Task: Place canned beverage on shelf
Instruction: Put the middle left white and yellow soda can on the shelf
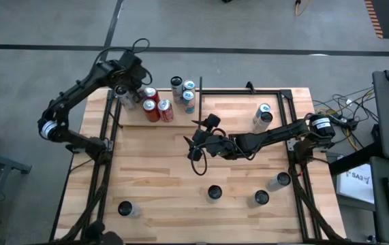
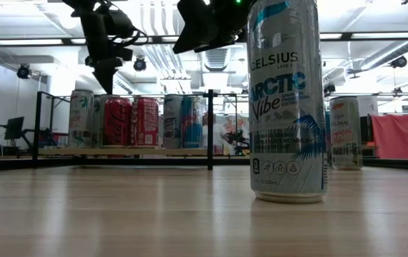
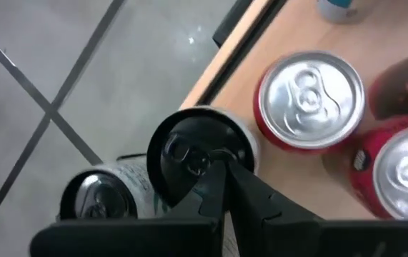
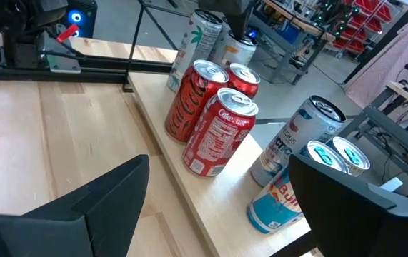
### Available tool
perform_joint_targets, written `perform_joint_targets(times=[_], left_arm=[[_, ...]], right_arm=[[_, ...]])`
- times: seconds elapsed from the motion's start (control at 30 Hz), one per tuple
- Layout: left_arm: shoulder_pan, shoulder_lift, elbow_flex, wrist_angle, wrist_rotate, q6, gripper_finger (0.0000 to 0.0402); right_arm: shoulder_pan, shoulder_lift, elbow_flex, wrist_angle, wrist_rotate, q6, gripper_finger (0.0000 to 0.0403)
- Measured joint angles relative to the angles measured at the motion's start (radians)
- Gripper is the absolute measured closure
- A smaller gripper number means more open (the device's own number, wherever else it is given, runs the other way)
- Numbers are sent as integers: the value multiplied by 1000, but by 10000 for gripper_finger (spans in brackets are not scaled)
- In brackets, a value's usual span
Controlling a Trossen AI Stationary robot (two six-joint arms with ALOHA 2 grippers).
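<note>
High view: shelf [image 1: 154,116], pale panel along the desk's [image 1: 180,170] far left edge, long axis running across the desk, partly covered by the left arm. On it: three red cola cans [image 1: 159,109] upright, close together, tops up; just beside them a cluster of pale and blue cans [image 1: 182,91], labels too small to read here. Left claw [image 1: 122,92] over the shelf's outer end, clenched, tips meeting above a black-topped can [image 3: 198,153] in the left wrist view; whether tips touch that lid, cannot tell. Second dark-topped can [image 3: 102,200] beside it, cut off by the claw body. Right claw [image 1: 197,146] mid-desk, near the shelf, fingers spread wide, nothing between them; right wrist view facing the red cans [image 4: 211,118].

Loose cans on the desk: two upright, close together, near the far right corner [image 1: 262,116]; four upright along the near edge [image 1: 213,193]. Low view: a tall Celsius can [image 2: 287,100] upright in the foreground, top cropped, to the right of the shelf row.
</note>
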Motion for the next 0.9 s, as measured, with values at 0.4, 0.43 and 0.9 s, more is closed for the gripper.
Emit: perform_joint_targets(times=[0.4, 0.43, 0.9], left_arm=[[-7, -21, 18, 1, 8, -80, 402], [-11, -30, 13, -6, 20, -97, 402], [-40, -110, -206, 103, 94, -26, 402]], right_arm=[[0, 0, 0, 0, 0, 0, 78], [0, 0, 0, 0, 0, 0, 78], [-4, 0, 0, 0, 0, 0, 78]])
